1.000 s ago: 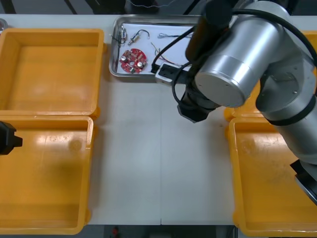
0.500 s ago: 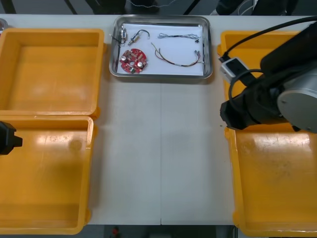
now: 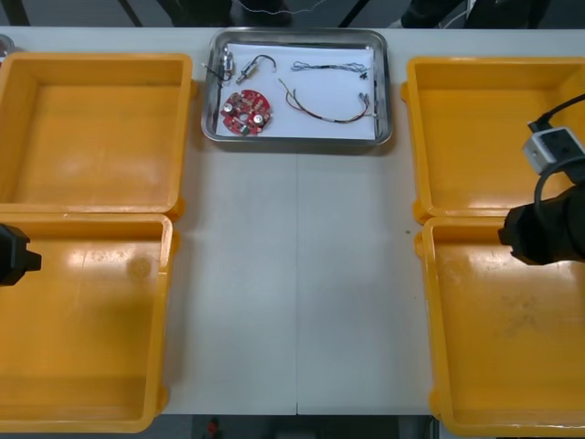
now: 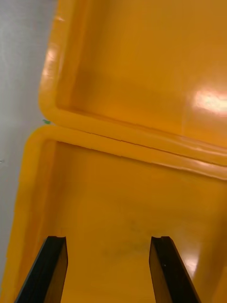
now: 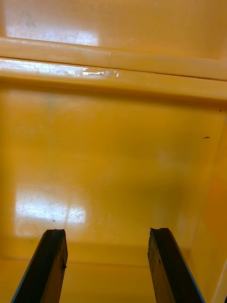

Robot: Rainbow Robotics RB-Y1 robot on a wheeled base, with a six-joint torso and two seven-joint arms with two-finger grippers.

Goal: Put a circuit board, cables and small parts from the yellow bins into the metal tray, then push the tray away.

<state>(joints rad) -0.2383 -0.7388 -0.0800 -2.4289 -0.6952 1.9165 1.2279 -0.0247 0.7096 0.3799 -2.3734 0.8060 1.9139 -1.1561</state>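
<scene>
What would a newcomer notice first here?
The metal tray sits at the table's far edge, holding a red circuit board, cables and small metal parts. Big yellow bins flank the table. The left arm and right arm each hang over a near bin, jaws open.

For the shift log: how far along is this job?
Done: the shiny metal tray, at the far edge of the table, holds a round red circuit board, cables and small metal parts; the yellow bins look bare. In hand: nothing, left claw and right claw hang open over the near bins. Left: seemingly nothing.
</scene>
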